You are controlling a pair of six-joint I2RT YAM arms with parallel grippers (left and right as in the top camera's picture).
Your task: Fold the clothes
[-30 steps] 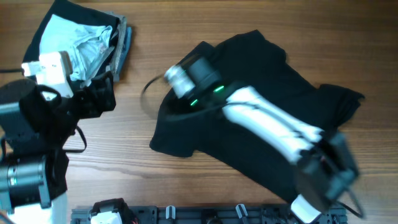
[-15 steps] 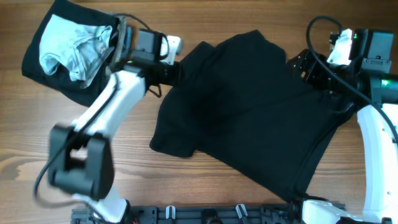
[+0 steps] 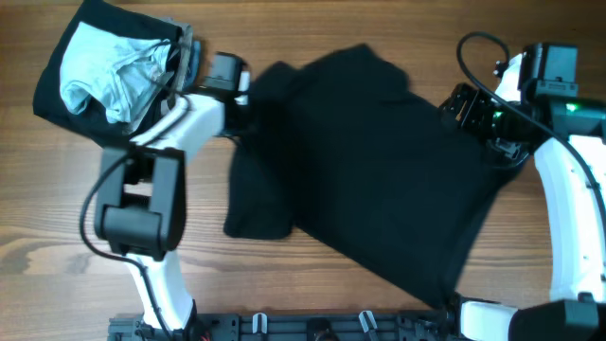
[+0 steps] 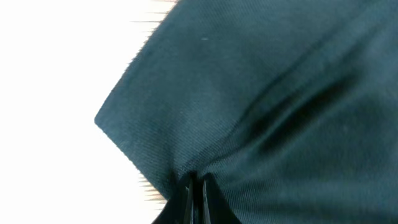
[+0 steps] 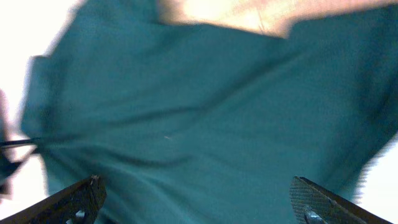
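— Since the picture before, the top left edge of the black garment point(image 3: 379, 161) has slid to the left, and the left gripper point(image 3: 248, 95) went with it.
— Where does the garment lie now?
— It lies spread on the wooden table point(image 3: 57, 189). It fills the middle of the overhead view, from the top down to the lower right.
— And the other clothes?
— A pile point(image 3: 104, 71) sits in the upper left corner, black below and pale blue on top, apart from the big one.
— What is the left gripper doing?
— Its fingers point(image 4: 194, 190) are squeezed together on a pinch of the black cloth, at the bottom of the left wrist view.
— And the right gripper point(image 3: 473, 118)?
— It is at the garment's upper right edge. Its fingers point(image 5: 81, 199) stand wide apart, with cloth showing between them. They do not touch it.
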